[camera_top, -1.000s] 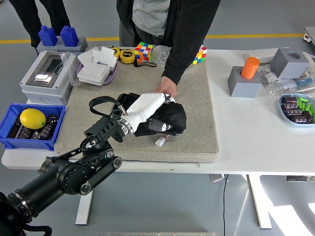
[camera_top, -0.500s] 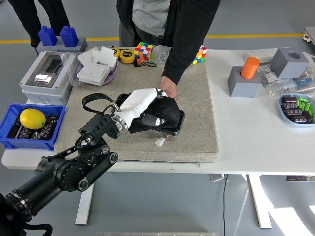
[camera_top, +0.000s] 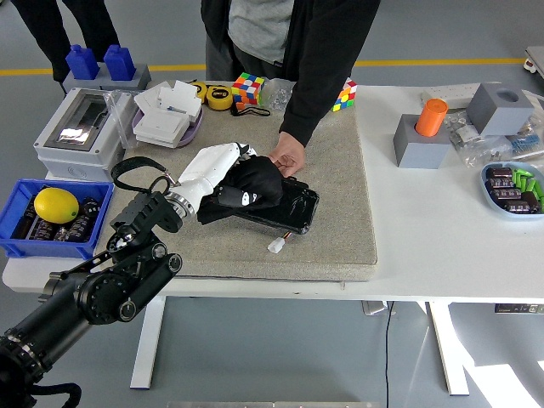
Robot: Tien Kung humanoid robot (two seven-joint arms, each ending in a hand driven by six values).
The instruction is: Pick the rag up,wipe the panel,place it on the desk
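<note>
My left hand [camera_top: 223, 170] is white and reaches in from the lower left. It is shut on a black rag [camera_top: 253, 185] and presses it on the left part of a dark glossy panel [camera_top: 293, 209]. The panel lies on a grey felt mat [camera_top: 340, 212]. A person stands at the far side; their hand [camera_top: 287, 158] rests at the panel's far edge, right beside the rag. A small white connector [camera_top: 277, 246] lies on the mat just in front of the panel. My right hand is out of view.
A grey electrical box [camera_top: 75, 132] and a blue bin [camera_top: 41, 221] with a lemon [camera_top: 56, 205] stand at the left. Cubes [camera_top: 248, 88], tape and a white box tray [camera_top: 168, 119] line the back. Grey blocks with an orange cylinder [camera_top: 431, 117] and a parts bowl [camera_top: 512, 187] are at the right.
My left hand has dragged the rag leftward and toward the far side across the panel, uncovering the panel's right part. The person's hand stayed at the panel's far edge.
</note>
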